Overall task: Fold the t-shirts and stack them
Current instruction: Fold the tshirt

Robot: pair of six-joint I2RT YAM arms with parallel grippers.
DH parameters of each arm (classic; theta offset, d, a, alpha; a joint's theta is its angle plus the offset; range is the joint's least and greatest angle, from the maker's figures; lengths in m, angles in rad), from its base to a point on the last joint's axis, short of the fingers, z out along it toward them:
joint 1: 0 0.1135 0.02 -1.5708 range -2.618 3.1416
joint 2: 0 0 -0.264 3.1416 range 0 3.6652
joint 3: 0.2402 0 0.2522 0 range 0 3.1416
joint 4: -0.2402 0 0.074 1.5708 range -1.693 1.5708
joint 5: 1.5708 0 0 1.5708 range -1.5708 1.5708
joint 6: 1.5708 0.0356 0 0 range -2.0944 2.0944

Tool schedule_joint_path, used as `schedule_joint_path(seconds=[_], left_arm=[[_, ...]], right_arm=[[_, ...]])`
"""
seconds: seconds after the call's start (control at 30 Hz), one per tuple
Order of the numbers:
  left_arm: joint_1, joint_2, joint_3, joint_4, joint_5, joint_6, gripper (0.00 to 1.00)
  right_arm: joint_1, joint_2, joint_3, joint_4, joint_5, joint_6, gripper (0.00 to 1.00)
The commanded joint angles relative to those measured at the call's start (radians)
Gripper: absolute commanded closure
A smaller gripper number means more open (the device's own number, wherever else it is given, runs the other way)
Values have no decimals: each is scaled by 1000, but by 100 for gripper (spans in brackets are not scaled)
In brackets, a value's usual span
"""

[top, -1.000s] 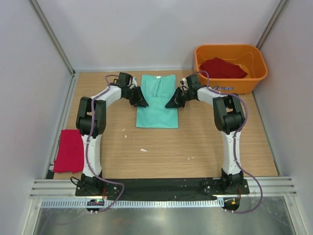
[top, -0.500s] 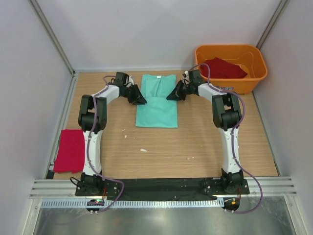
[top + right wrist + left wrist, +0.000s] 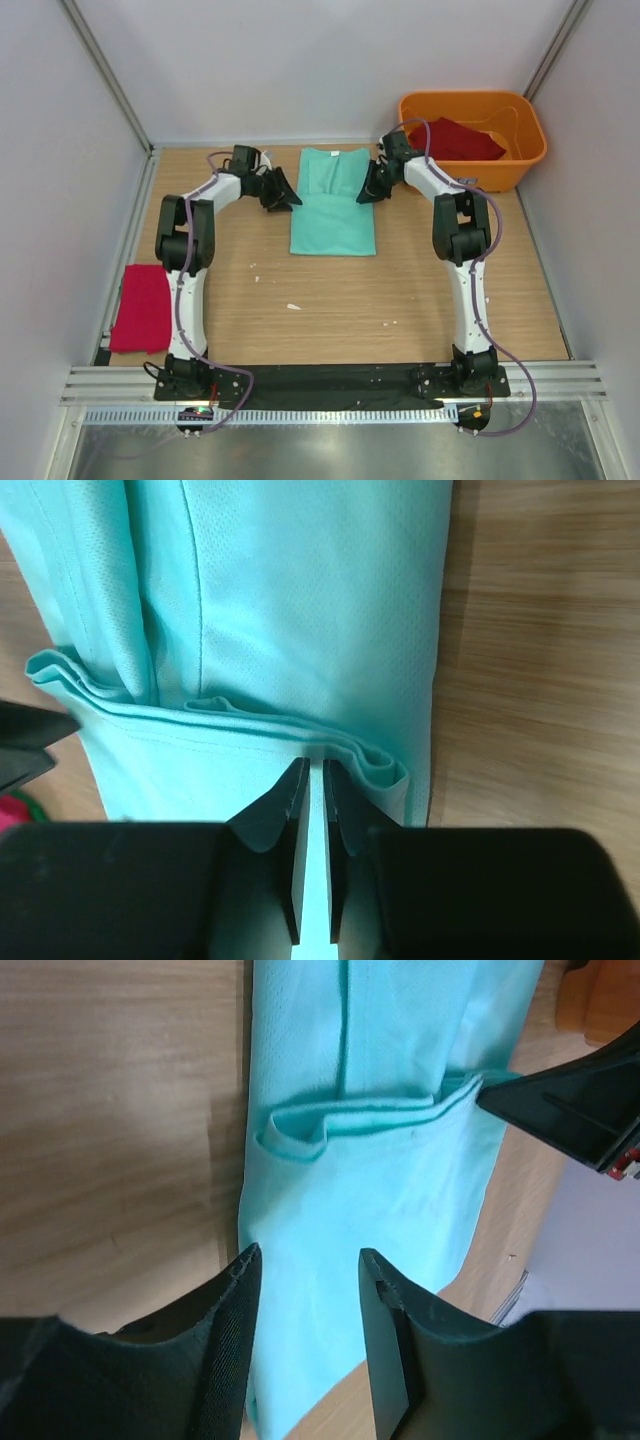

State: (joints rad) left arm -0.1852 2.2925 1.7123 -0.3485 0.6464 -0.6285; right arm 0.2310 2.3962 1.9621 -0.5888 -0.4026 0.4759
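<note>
A mint-green t-shirt [image 3: 333, 215] lies folded into a long strip at the back middle of the table, with a raised crosswise pleat [image 3: 350, 1120] across its middle. My left gripper [image 3: 308, 1255] is open at the shirt's left edge, hovering over the cloth and gripping nothing. My right gripper [image 3: 313, 765] is shut on the shirt's layered right edge [image 3: 375, 765], with teal cloth showing between its jaws. In the top view the left gripper [image 3: 290, 200] and right gripper [image 3: 366, 192] flank the shirt. One deep red t-shirt [image 3: 142, 307] lies folded at the left edge; another red one [image 3: 455, 138] sits in the tub.
The orange plastic tub [image 3: 470, 97] stands at the back right corner, just behind my right arm. Grey walls close the table on three sides. Bare wood [image 3: 340, 310] stretches between the teal shirt and the arm bases.
My left gripper has opened and let go of the shirt's left edge. The right gripper has moved toward the back with the cloth, and the shirt has shifted slightly right.
</note>
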Motion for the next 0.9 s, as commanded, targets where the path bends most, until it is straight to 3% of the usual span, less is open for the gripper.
schedule_joint_path(seconds=[0.0,0.17,0.27,0.3,0.4,0.53,0.7,0.77,0.87], left_arm=[[7,-192,-40,13,-25,4,54],[7,-344,-89,-35,-93,19,49],[3,-372,-138,-70,-76,16,49],[-3,-399,-167,-70,-76,18,48],[-39,-459,-262,-107,-132,61,43],[-91,-510,-390,-142,-235,33,41],[-119,-522,-560,-63,-289,-167,40],[-123,-534,-589,-21,-301,-249,36],[-125,-548,-622,-7,-324,-299,33]], right_arm=[[16,-58,125,-164,154,-129,81],[51,-130,179,-279,197,-164,63],[56,-215,89,-284,154,-155,50],[56,-271,4,-273,128,-154,39],[56,-365,-194,-224,56,-148,30],[53,-543,-434,-97,24,-100,29],[-7,-678,-764,165,-63,122,42],[-59,-715,-895,323,-123,252,42],[-88,-726,-991,420,-182,303,39]])
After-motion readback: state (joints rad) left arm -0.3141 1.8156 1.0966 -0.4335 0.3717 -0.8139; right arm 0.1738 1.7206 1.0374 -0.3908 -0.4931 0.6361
